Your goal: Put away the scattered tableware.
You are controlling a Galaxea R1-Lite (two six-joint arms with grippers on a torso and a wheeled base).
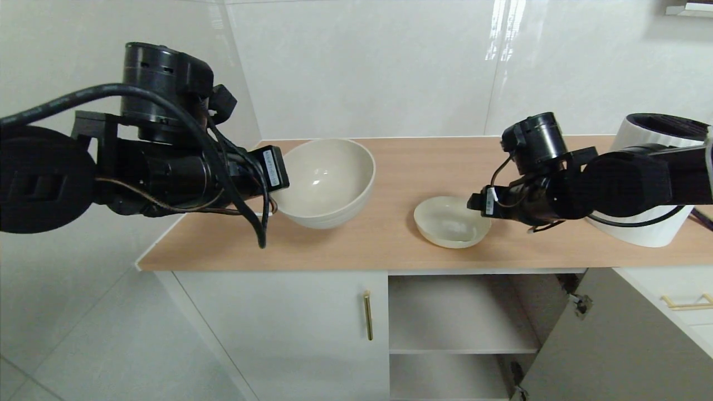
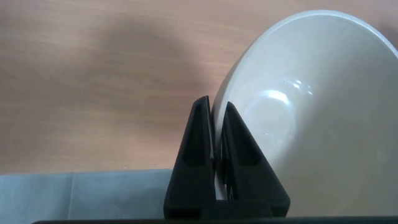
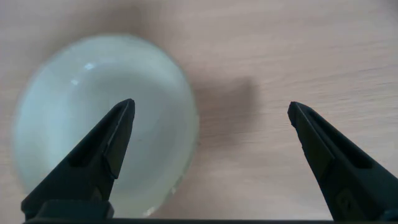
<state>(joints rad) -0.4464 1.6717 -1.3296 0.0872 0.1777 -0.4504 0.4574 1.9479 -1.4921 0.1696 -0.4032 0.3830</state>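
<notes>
- White glossy tiles back a wooden countertop (image 1: 390, 167), and the large bowl (image 1: 326, 181) sits toward its left end.
- Large bowl (image 2: 311, 112): round and cream, tipped so its mouth faces up and toward the robot. Whether its base touches the wood cannot be told.
- Left gripper (image 2: 214, 106): pinches the large bowl's rim, one finger inside the wall and one outside, pressed close together.
- Left arm: lies roughly level and comes in from the large bowl's left, with the wrist (image 1: 274, 203) right at the rim.
- Small bowl (image 1: 450, 223): round and pale, upright with its mouth up, resting on the wood to the right of the large bowl and apart from it.
- Right gripper (image 3: 210, 104): spread wide. One finger is above the small bowl (image 3: 106, 81) and the other above bare wood, on the side away from the large bowl.
- Right arm: extends from the right, its gripper (image 1: 479, 203) aimed toward the small bowl and angled down.
- White cylindrical appliance (image 1: 646, 223): stands farthest right of the large bowl.
- Cabinet (image 1: 457, 312): open, below and to the right of the large bowl, with white shelves. A gold handle (image 1: 367, 314) is on the closed door beside it.
</notes>
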